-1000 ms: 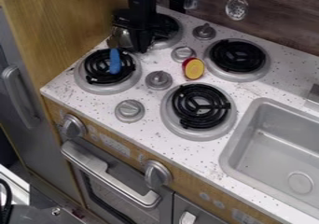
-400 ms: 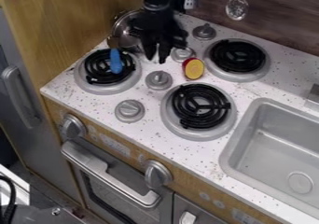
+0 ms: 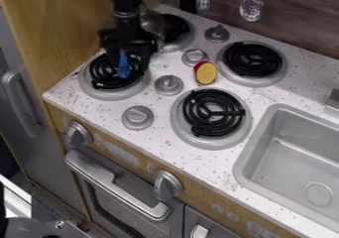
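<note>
The black gripper (image 3: 128, 62) hangs over the front-left burner at the upper left of the stove. Its fingers stand apart, with a small blue object (image 3: 124, 69) between them and a gap on the right side. The blue object is upright in the view above the black coil, its upper end partly hidden by the gripper. A silvery metal pot or bowl (image 3: 153, 24), blurred and partly covered by the arm, shows just behind the gripper near the back-left burner.
A red and yellow piece of toy food (image 3: 206, 73) lies between the knobs and the back-right burner (image 3: 277, 76). The front-right burner (image 3: 211, 112) and grey sink (image 3: 246, 168) are further right. A wooden wall (image 3: 59, 21) stands close on the left.
From over the middle knobs, the gripper has moved left to the blue object, its fingers now wider apart. The metal pot, earlier by the left wall, shows further right and back.
</note>
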